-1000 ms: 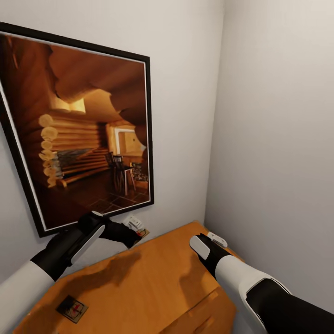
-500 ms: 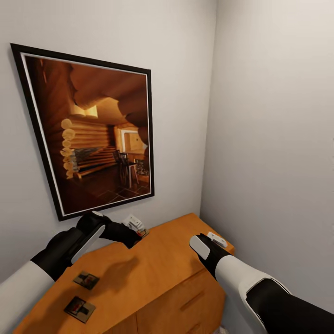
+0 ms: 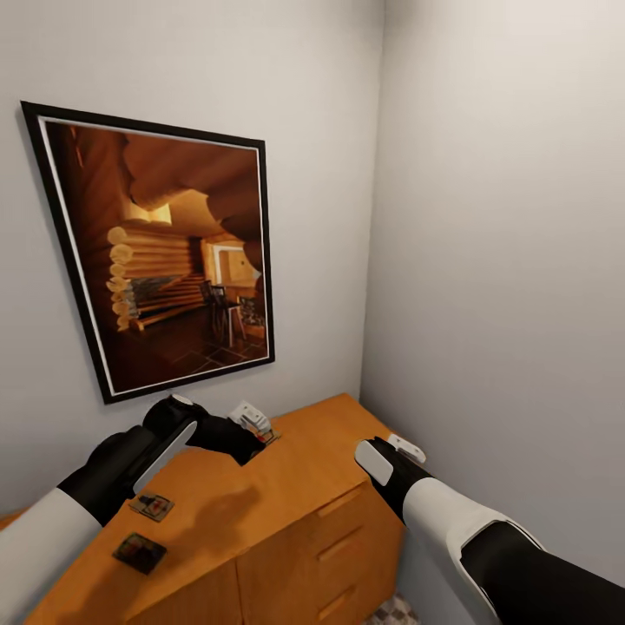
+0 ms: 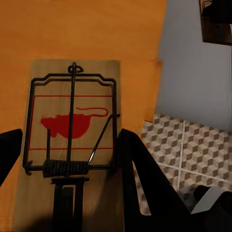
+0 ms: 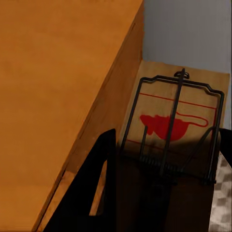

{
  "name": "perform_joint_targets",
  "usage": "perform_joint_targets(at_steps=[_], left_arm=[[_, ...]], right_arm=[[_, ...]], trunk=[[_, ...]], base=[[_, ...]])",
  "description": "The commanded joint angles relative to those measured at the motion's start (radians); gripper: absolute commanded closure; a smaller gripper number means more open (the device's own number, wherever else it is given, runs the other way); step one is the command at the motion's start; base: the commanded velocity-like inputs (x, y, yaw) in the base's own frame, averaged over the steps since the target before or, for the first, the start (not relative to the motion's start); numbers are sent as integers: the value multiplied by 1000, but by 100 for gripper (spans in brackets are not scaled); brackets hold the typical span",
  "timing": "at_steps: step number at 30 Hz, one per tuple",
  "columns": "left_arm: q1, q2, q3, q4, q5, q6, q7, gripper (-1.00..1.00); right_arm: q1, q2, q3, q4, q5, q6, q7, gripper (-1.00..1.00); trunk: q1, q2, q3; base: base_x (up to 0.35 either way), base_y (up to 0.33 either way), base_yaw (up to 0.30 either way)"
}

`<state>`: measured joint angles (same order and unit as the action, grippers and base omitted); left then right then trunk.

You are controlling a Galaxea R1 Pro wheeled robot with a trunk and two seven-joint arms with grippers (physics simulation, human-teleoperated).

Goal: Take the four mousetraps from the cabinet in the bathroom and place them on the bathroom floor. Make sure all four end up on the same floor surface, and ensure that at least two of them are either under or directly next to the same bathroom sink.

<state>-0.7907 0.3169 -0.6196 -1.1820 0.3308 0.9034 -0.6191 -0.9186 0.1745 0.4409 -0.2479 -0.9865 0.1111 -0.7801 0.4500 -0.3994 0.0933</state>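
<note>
I hold one mousetrap [image 4: 72, 140] clamped in my left gripper [image 3: 252, 425], another [image 5: 176, 140] in my right gripper [image 3: 406, 448], above the cabinet [image 3: 286, 486]; next, lowering both to the bathroom floor [image 4: 188, 145].

Home interior, corner of plain walls, framed log-cabin picture [image 3: 165, 260], wooden cabinet [image 3: 295, 495], cube-patterned tile floor [image 4: 191, 150].

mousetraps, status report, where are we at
Left gripper shut on a mousetrap, right gripper shut on another. Two mousetraps lie on the cabinet top. Nothing in the way.
</note>
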Motion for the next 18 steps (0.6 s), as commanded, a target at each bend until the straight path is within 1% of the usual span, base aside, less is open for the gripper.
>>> perform_joint_targets(at_steps=[1,13,15,18], left_arm=[[-1,1,-2,-1,-1,3,-1,100],[-1,2,0,-1,-1,3,-1,100],[-1,2,0,-1,-1,3,-1,100],[-1,2,0,-2,0,3,-1,100]], right_arm=[[0,0,3,-1,2,9,-2,100],[0,0,3,-1,2,9,-2,100],[0,0,3,-1,2,9,-2,100],[0,0,4,-1,2,9,1,100]], trunk=[[0,-1,0],[0,-1,0],[0,-1,0],[0,-1,0]], base=[[-202,-251,0],[-227,-231,0],[-193,-168,0],[-81,-70,0]])
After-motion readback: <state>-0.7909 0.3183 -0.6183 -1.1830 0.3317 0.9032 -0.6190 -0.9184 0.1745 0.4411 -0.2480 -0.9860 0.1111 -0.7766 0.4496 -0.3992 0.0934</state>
